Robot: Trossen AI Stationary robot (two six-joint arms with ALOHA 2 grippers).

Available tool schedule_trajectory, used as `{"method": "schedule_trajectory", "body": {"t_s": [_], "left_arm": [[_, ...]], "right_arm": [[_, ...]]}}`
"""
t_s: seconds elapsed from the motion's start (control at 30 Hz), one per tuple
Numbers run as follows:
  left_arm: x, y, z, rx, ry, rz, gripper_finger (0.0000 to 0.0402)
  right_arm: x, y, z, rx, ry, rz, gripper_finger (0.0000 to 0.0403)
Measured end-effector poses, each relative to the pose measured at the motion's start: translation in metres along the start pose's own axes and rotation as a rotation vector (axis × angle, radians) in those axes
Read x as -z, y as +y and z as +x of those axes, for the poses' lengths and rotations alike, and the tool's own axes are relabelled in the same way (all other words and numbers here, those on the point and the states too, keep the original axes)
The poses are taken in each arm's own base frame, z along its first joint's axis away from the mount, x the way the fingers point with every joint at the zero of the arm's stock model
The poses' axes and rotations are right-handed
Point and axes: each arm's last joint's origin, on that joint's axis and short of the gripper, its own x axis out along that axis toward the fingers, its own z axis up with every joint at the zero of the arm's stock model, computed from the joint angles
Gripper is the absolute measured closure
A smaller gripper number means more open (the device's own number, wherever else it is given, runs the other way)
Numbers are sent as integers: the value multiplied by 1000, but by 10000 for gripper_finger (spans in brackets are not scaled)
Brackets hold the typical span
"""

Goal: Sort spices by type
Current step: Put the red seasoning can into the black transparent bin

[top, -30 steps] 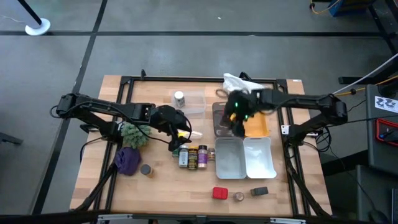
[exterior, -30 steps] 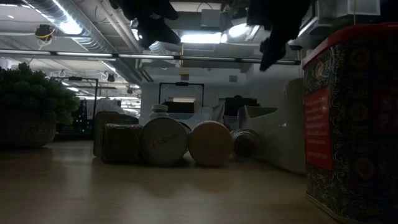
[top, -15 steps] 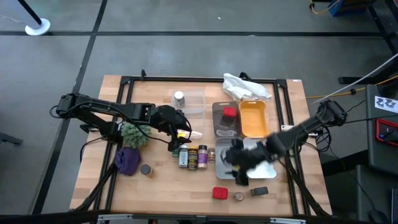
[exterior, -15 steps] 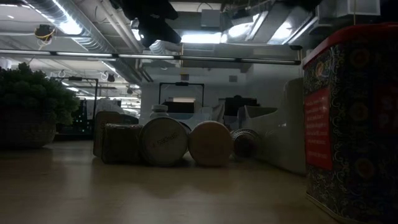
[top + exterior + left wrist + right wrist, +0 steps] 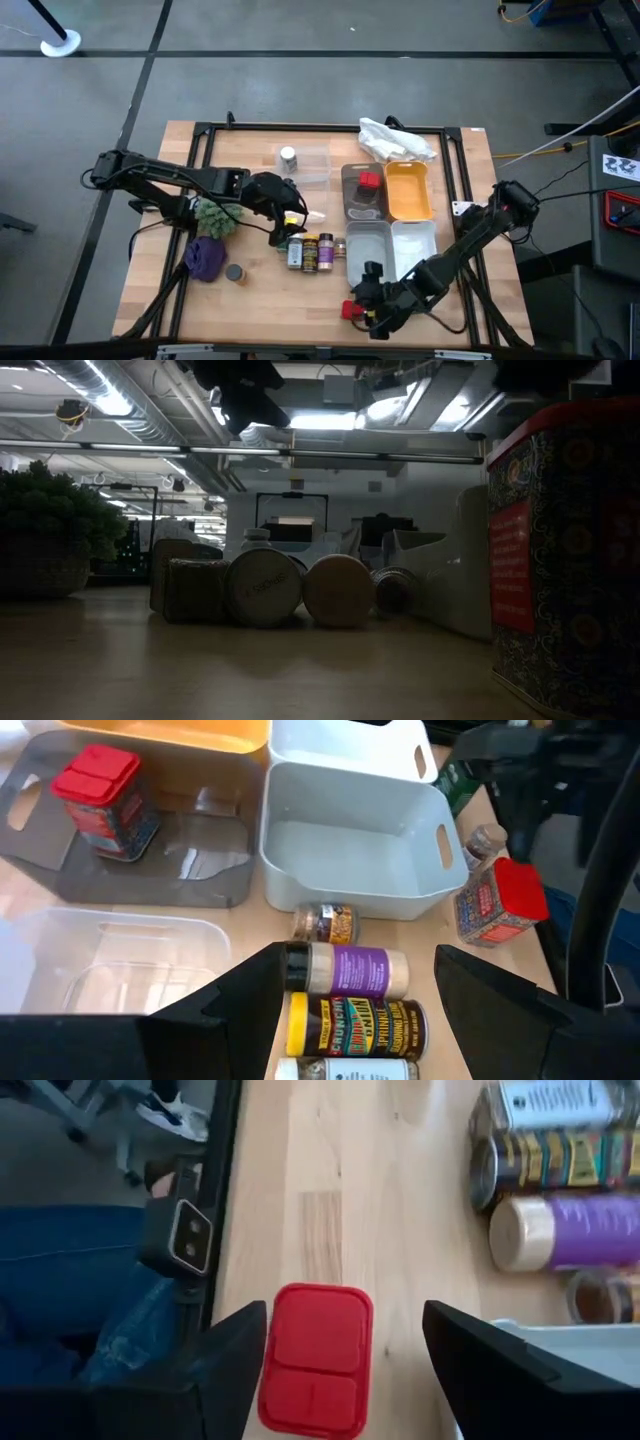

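Note:
Three spice jars (image 5: pixel 310 250) lie on their sides in a row at mid-table, and a smaller jar (image 5: pixel 325 923) lies beyond them. My left gripper (image 5: pixel 285 228) hovers open above the row; the purple-labelled jar (image 5: pixel 345 970) shows between its fingers. A red square tin (image 5: pixel 315 1360) stands upright near the front edge. My right gripper (image 5: pixel 362 305) is open just above it, one finger on each side, apart from it. Another red tin (image 5: pixel 369 181) stands in the grey tray (image 5: pixel 350 200). A small round jar (image 5: pixel 487 840) and a dark tin (image 5: pixel 460 780) sit beside the front red tin.
A yellow tray (image 5: pixel 408 195) and two white bins (image 5: pixel 370 252) stand right of centre. A clear container (image 5: pixel 315 168) with a jar (image 5: pixel 288 157) sits at the back, next to a white bag (image 5: pixel 395 138). A purple cloth (image 5: pixel 205 257), a green clump (image 5: pixel 215 215) and a round tin (image 5: pixel 234 272) lie at left.
My right gripper has swung from over the grey tray at the back toward the table's near edge, sinking and turning, and now stands over the front red tin. A red tin shows in the grey tray where the gripper stood.

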Motion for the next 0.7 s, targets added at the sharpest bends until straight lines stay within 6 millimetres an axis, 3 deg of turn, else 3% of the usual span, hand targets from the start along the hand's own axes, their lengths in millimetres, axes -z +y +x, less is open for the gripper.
{"method": "schedule_trajectory", "body": {"t_s": [0.4,0.7], "left_arm": [[4,-19,1,52,12,94,162],[5,-22,1,61,15,99,162]], "right_arm": [[5,0,6,3,46,131,134],[18,2,28,-16,143,117,134]]}}
